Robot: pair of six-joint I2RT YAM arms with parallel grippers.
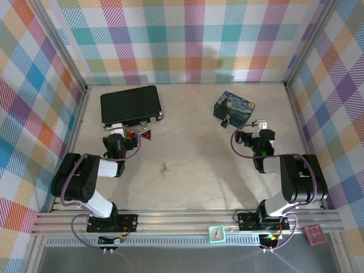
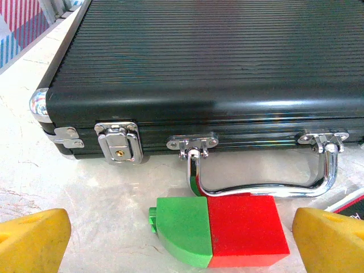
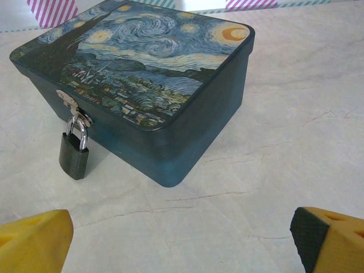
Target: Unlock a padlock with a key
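Note:
The padlock (image 3: 74,153), a small dark block with a silver shackle, hangs from the hasp of the blue starry-night tin (image 3: 148,74); from above it shows at the tin's near side (image 1: 226,121). The key (image 1: 164,168) lies flat mid-table, well apart from both arms. My right gripper (image 3: 182,244) is open a short way in front of the tin, its yellow fingers (image 3: 34,242) empty, and from above it sits right of the padlock (image 1: 250,129). My left gripper (image 2: 181,244) is open in front of the black case (image 2: 216,57), with a green-and-red block (image 2: 216,230) lying between its fingers.
The black case (image 1: 129,107) lies at the back left, its chrome handle (image 2: 267,185) and latch (image 2: 118,143) facing my left gripper. A red triangle piece (image 1: 147,135) lies just right of that gripper. Checked walls enclose the table on three sides.

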